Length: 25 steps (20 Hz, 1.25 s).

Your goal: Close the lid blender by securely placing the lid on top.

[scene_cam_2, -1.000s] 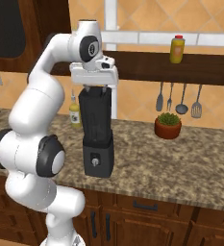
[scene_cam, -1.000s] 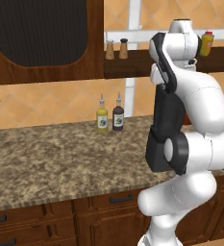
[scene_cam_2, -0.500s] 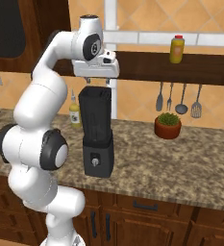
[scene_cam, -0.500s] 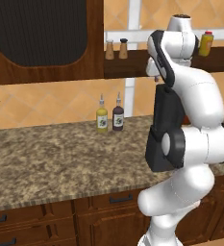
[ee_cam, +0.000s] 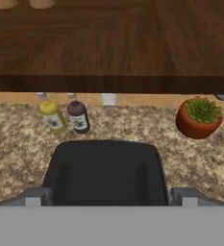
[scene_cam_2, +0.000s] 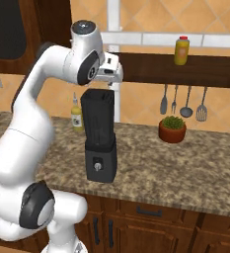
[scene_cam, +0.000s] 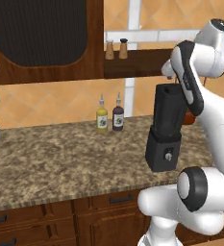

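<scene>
The black blender (scene_cam_2: 100, 143) stands on the granite counter (scene_cam_2: 185, 163), silver knob (scene_cam_2: 97, 166) facing front; it also shows at blender (scene_cam: 165, 129). The black rounded-square lid (ee_cam: 106, 173) lies flat on the jar's top, seen from straight above in the hand view. My gripper (ee_cam: 108, 196) hovers just over it, open, its grey fingertips (ee_cam: 34, 196) spread wide at either side of the lid with nothing between them. In the right base view the gripper (scene_cam_2: 108, 85) sits just above the jar's back right corner.
A yellow bottle (scene_cam: 102, 118) and a dark bottle (scene_cam: 118, 116) stand behind the blender to the left. A potted plant (scene_cam_2: 172, 128) is to its right, below hanging utensils (scene_cam_2: 185, 101). A dark wooden shelf (ee_cam: 108, 43) runs just beyond the hand.
The hand has lifted slightly off the jar top and the arm has swung aside, uncovering the blender in the left base view. The lid stays on the jar.
</scene>
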### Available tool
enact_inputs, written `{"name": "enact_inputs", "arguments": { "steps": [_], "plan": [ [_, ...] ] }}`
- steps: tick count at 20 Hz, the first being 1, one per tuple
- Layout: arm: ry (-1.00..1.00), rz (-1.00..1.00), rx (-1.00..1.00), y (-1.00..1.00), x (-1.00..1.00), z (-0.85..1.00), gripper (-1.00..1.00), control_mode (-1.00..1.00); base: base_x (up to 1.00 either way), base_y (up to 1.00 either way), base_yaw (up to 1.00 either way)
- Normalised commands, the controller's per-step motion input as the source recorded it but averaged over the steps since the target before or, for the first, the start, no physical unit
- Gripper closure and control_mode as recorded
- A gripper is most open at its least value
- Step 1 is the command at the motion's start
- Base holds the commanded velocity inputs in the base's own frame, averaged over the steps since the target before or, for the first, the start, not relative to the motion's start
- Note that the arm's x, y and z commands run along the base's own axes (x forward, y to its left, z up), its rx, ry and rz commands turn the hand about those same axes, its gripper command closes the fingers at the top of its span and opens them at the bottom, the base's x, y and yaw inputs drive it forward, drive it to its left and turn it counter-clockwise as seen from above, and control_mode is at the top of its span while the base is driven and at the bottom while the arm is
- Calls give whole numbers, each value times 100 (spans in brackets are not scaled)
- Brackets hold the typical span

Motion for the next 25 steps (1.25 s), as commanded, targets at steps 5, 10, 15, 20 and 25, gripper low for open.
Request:
{"name": "enact_inputs", "arguments": {
  "steps": [5, 10, 15, 20, 25],
  "plan": [
    [-27, 0, 0, -80, -100, -23, -100, -100, 0, 0, 0],
    [-5, 0, 0, -84, -100, -90, -100, -100, 0, 0, 0],
    [4, 0, -1, -58, -100, -21, -100, -100, 0, 0, 0],
    [-43, -2, 10, -24, -72, 66, -100, -100, 0, 0, 0],
    [-2, 0, 0, 0, -3, 0, -100, -100, 0, 0, 0]
  ]
}}
